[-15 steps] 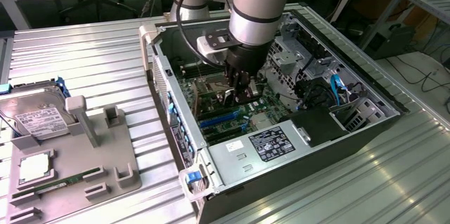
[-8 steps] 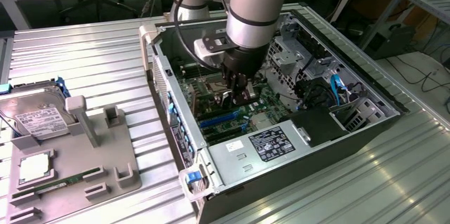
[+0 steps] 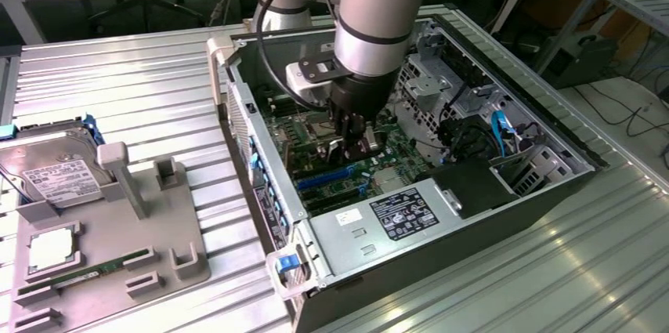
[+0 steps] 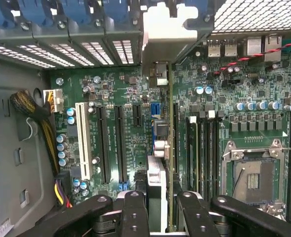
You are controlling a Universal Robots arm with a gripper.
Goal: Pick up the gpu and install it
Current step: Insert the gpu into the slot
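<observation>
**Hand gripping the gpu inside the open computer case**

A ribbed metal surface (image 3: 125, 82) is carrying everything. An open computer case (image 3: 544, 106) is lying on its side on it, taking up the middle and the exterior view's right. The grey robot arm (image 3: 381, 12) is reaching down into the case from above. The green motherboard (image 4: 110, 94) is covering the case floor, and a silver power supply (image 3: 387, 219) with a black label is sitting at the case's near end in the exterior view.

At the exterior view's left, well apart from the case, a grey parts holder (image 3: 146, 255) is resting on the surface. It is holding a silver hard drive (image 3: 58, 172) with a white label and, nearer the camera, a long thin green memory stick (image 3: 84, 276).

The hand (image 4: 162, 207) is hanging low over the middle of the motherboard, its black fingers (image 4: 135, 212) clamping the gpu (image 4: 171, 148) between them. The gpu is standing on edge above the board, running alongside the black expansion slots (image 4: 103, 143) on one side and the memory slots (image 4: 199, 148) on the other. Its silver end bracket (image 4: 167, 34) is pointing toward the case's slotted rear wall. Whether its lower edge is touching a slot cannot be told.
</observation>
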